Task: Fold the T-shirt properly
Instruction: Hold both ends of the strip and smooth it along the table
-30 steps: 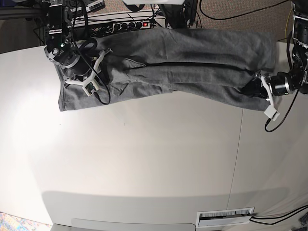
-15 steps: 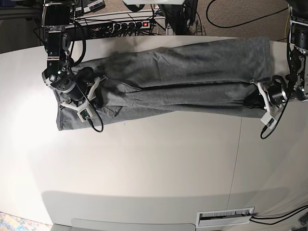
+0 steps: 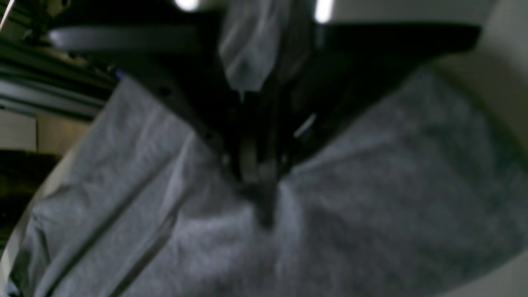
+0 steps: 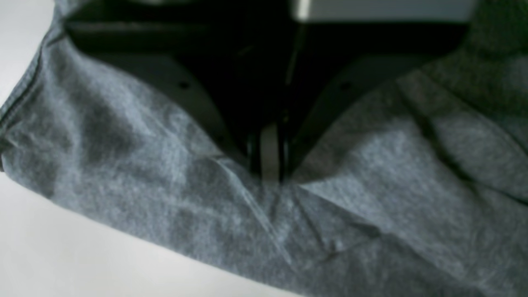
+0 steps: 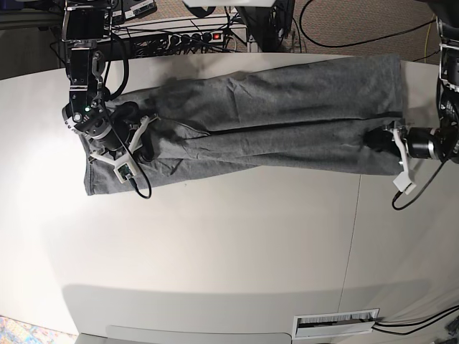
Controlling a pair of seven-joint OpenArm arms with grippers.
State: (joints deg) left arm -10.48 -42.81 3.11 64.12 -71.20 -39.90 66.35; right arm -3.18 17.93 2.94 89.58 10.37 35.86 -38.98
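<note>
Wide white matte table [image 5: 215, 244], rounded corners, thin seam running front to back right of centre. Plain heather-grey cotton T-shirt [image 5: 287, 107] lies directly on it, stretched lengthwise in long band across far part, folded over itself, creased, touching far edge. Near half of tabletop bare, soft shadow along front edge.

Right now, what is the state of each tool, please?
Left tool: at the T-shirt edge; open or closed cannot be told.
Right tool: closed, pinching the T-shirt.
</note>
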